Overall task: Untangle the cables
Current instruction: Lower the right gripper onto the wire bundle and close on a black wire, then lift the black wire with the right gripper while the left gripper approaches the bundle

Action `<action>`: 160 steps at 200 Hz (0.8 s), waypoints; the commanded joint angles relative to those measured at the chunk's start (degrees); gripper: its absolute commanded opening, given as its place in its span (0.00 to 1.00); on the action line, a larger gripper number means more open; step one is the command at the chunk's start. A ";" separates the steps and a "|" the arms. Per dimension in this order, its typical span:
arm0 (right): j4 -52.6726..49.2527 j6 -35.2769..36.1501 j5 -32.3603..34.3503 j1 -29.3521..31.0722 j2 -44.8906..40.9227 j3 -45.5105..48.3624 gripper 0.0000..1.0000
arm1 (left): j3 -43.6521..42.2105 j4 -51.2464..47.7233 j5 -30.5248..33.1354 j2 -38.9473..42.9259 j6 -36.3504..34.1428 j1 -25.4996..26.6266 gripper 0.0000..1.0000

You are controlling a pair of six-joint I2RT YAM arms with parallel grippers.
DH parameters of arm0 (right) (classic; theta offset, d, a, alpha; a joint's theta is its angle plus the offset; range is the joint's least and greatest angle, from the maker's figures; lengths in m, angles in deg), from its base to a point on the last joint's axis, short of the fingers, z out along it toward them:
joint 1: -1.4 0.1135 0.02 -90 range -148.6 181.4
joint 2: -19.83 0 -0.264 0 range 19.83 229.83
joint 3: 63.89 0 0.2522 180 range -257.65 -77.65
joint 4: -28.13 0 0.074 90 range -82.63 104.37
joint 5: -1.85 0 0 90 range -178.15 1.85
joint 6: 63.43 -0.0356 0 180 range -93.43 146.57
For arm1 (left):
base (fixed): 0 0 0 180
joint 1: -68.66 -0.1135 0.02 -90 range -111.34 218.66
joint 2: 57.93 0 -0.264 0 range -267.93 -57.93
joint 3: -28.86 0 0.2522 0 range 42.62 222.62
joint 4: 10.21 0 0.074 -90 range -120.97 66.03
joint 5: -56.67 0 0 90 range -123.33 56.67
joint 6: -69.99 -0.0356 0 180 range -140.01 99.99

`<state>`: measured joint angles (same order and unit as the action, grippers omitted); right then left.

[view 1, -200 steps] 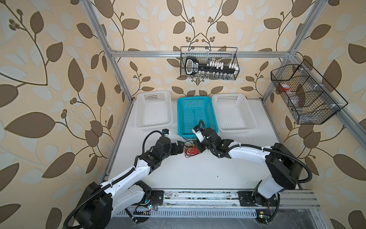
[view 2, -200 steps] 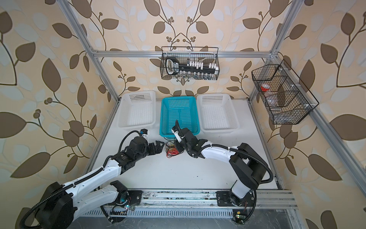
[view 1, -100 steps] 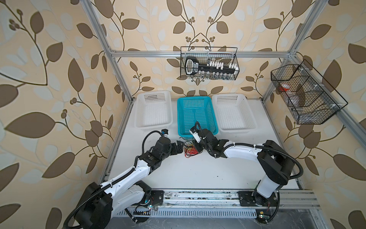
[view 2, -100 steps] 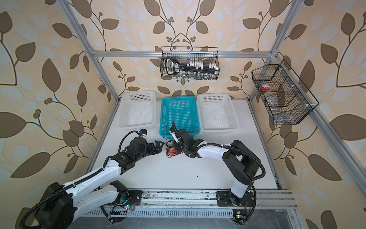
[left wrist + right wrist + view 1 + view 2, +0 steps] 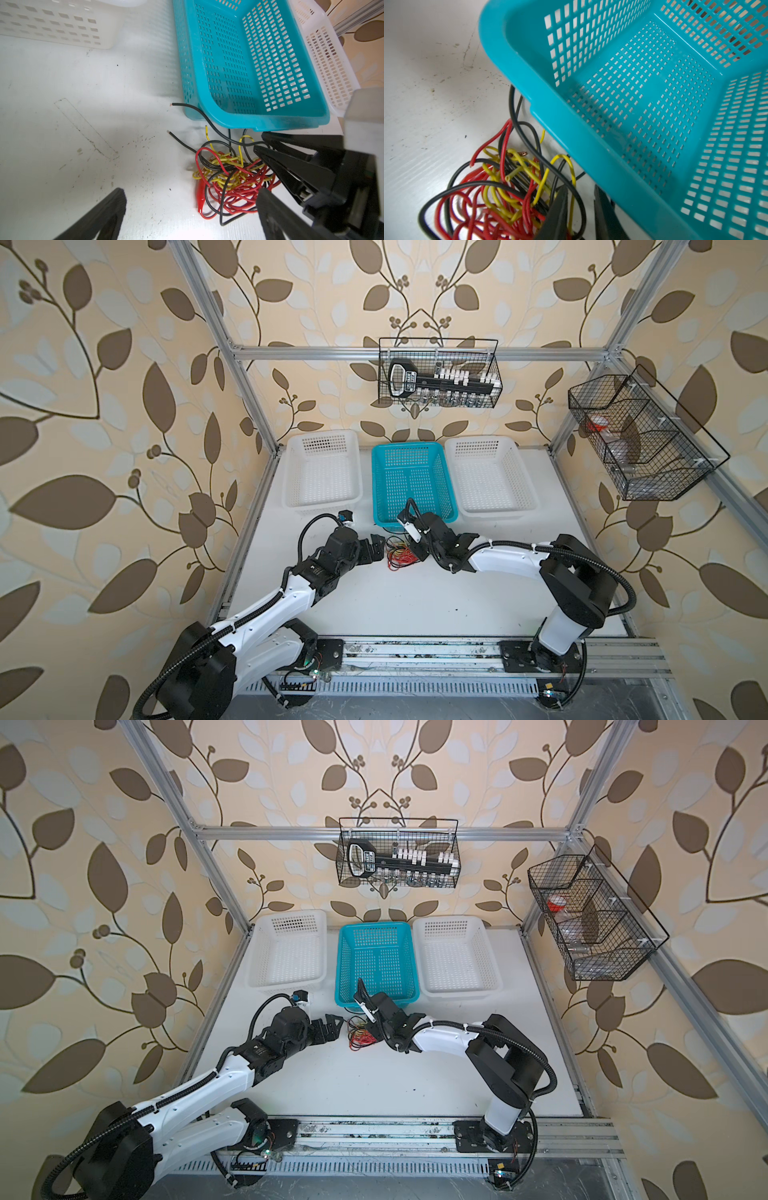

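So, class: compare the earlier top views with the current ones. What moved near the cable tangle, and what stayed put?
The right pincer slid left in the top views, up to the cables, and its jaws narrowed; they now straddle yellow and black strands at the tangle's edge, not yet clamped. The left pincer stayed wide open beside the tangle; cables and teal basket did not visibly move.

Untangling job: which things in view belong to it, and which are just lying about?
Job: cables; right gripper at the tangle; left gripper beside it.
Lying about: teal basket; two white baskets; two wire racks on the walls.
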<state>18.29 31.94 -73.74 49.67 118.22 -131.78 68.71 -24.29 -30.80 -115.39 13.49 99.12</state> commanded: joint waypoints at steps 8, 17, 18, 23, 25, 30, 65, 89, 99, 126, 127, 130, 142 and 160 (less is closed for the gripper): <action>0.07 2.05 -0.30 0.33 0.15 -1.73 0.08 | -0.16 1.90 0.99 0.98 0.47 0.64 0.99; 0.14 2.05 -1.14 0.33 -0.26 -1.53 0.04 | -0.20 1.82 1.09 1.02 0.45 0.66 0.99; 0.22 2.03 -1.27 0.33 -0.33 -1.52 0.03 | -0.22 1.82 1.09 1.03 0.48 0.61 0.99; 0.23 1.97 -1.73 0.33 -0.75 -1.39 0.01 | -0.20 1.73 1.28 1.11 0.48 0.60 0.99; 0.24 2.03 -1.95 0.33 -0.90 -1.30 0.01 | -0.17 1.72 1.24 1.11 0.44 0.64 0.99; 0.29 2.04 -2.54 0.33 -1.36 -1.12 0.00 | -0.22 1.64 1.41 1.11 0.58 0.64 0.99; 1.63 1.42 -8.48 0.28 -6.86 1.45 0.00 | -0.20 1.08 2.39 1.59 0.60 0.65 0.99; 2.03 0.41 -13.13 0.12 -10.25 2.66 0.00 | -0.16 1.11 2.48 1.97 0.35 0.60 0.99; 2.05 -0.44 -15.03 -0.10 -11.60 2.98 0.00 | -0.16 1.11 2.36 2.08 0.27 0.64 0.99; 2.46 -3.81 -21.84 -1.72 -15.38 3.75 0.00 | -0.20 1.19 1.93 2.57 -0.27 0.66 0.99; 2.52 -3.97 -22.17 -1.79 -15.58 3.85 0.00 | -0.22 1.19 1.90 2.68 -0.27 0.66 0.99; 2.76 -4.43 -23.03 -2.00 -15.98 4.00 0.00 | -0.23 1.26 1.79 2.76 -0.35 0.66 0.99; 3.57 -6.36 -25.47 -2.84 -17.82 4.51 0.00 | -0.50 1.82 1.05 3.25 -0.77 0.63 0.99; 3.78 -9.21 -26.43 -3.63 -20.11 4.75 0.00 | -1.19 3.88 -1.63 4.43 -1.69 0.64 0.99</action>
<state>19.47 27.11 -94.26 47.05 101.33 -127.85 68.55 -23.94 -30.10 -113.24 13.31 99.12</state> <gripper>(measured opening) 0.048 0.990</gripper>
